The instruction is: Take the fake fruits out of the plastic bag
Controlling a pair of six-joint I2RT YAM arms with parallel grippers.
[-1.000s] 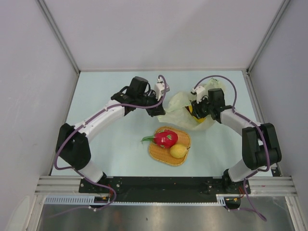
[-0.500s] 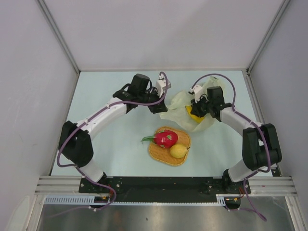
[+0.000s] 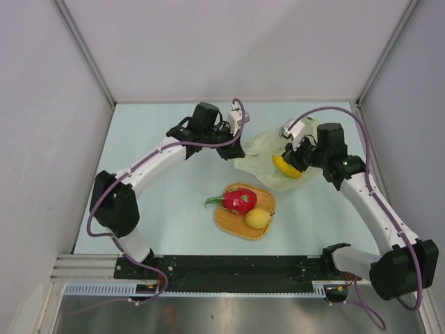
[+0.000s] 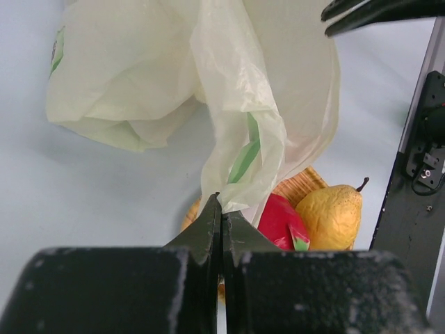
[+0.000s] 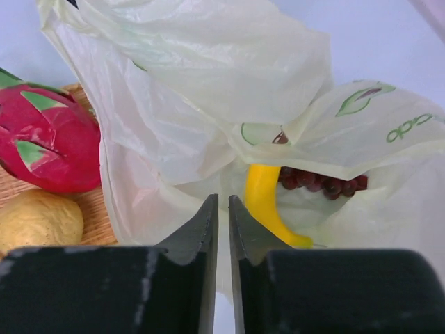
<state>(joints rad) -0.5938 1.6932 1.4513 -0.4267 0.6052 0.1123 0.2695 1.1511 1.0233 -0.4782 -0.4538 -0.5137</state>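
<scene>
The pale yellow-green plastic bag [image 3: 259, 147] lies at the back centre. My left gripper [image 3: 233, 149] is shut on the bag's edge [image 4: 240, 188] and holds it lifted. The yellow banana [image 3: 285, 167] lies at the bag's open mouth, with the dark grape bunch [image 5: 320, 184] behind it inside the bag. My right gripper [image 3: 299, 158] is shut and empty above the banana [image 5: 264, 202], not touching it. The red dragon fruit [image 3: 240, 200] and the yellow pear [image 3: 257, 218] rest on the orange woven mat [image 3: 226, 221].
The mat stands just in front of the bag, between the two arms. Grey walls close in the table at the left, back and right. The arm bases and a metal rail [image 3: 236, 268] run along the near edge.
My right elbow has swung out to the right and the gripper has risen over the bag, so the banana now shows in the bag's mouth. My left gripper has shifted slightly toward the back, still holding the bag.
</scene>
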